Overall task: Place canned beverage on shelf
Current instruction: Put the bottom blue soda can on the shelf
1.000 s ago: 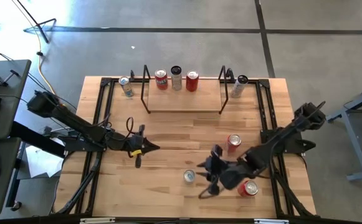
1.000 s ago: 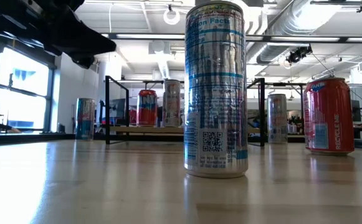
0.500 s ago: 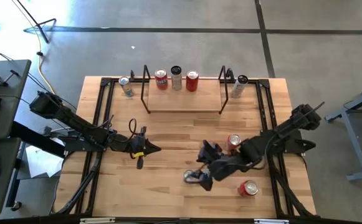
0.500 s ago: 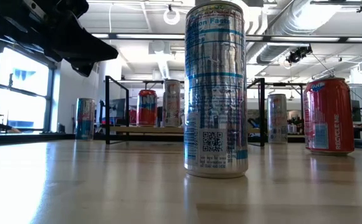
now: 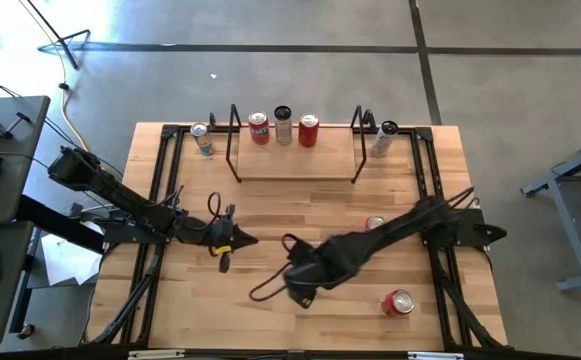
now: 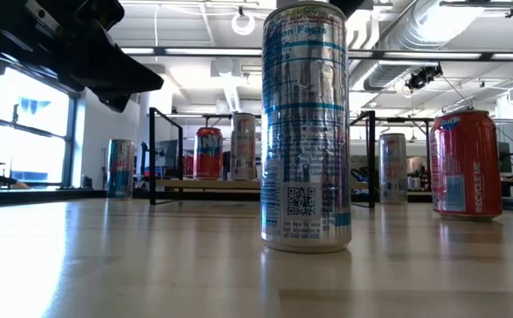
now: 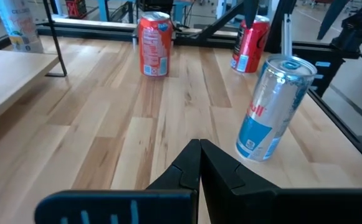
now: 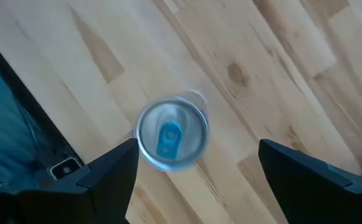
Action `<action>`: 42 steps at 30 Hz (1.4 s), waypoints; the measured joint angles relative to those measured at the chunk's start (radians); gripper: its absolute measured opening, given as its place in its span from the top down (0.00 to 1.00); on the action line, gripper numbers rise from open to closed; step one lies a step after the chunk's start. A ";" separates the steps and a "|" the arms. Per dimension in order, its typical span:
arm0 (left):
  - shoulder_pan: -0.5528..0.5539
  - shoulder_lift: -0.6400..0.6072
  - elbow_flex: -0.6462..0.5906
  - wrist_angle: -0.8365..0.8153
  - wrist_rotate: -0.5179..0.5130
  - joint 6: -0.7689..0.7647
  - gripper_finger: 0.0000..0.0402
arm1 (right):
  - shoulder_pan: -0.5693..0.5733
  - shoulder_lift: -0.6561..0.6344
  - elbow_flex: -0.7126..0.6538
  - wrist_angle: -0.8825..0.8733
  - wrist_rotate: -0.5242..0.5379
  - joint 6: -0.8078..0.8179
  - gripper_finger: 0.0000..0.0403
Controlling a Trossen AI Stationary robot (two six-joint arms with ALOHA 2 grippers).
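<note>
A silver-and-blue can (image 8: 171, 132) stands upright on its base on the table's near middle; it also shows in the low view (image 6: 306, 128) and the left wrist view (image 7: 271, 109). My right gripper (image 8: 196, 168) hangs open above it, pointing down, a finger on each side and clear of its top. In the high view that gripper (image 5: 298, 285) hides the can. My left gripper (image 5: 225, 240) waits shut at the table's left middle, holding nothing. The shelf (image 5: 295, 165) stands at the far middle, with three cans (image 5: 283, 125) along its far edge.
A red can (image 5: 375, 222) stands partly under my right arm, and another red can (image 5: 400, 302) stands near the front right. One can (image 5: 202, 138) stands left of the shelf, one (image 5: 385, 138) right of it. Black rails (image 5: 165, 200) run along both table sides.
My right gripper has turned above the silver-and-blue can and has tipped from a slant to point almost straight down. The cans have not moved.
</note>
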 joint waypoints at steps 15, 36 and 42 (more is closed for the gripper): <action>-0.029 0.000 0.000 -0.007 -0.001 -0.002 1.00 | -0.040 0.137 0.098 -0.083 -0.102 -0.013 0.22; -0.046 -0.001 0.000 0.000 -0.003 -0.020 1.00 | -0.027 0.123 0.153 -0.059 -0.095 -0.016 0.22; -0.049 -0.001 0.000 0.000 -0.006 -0.028 1.00 | -0.004 0.134 0.151 -0.046 -0.088 0.016 0.22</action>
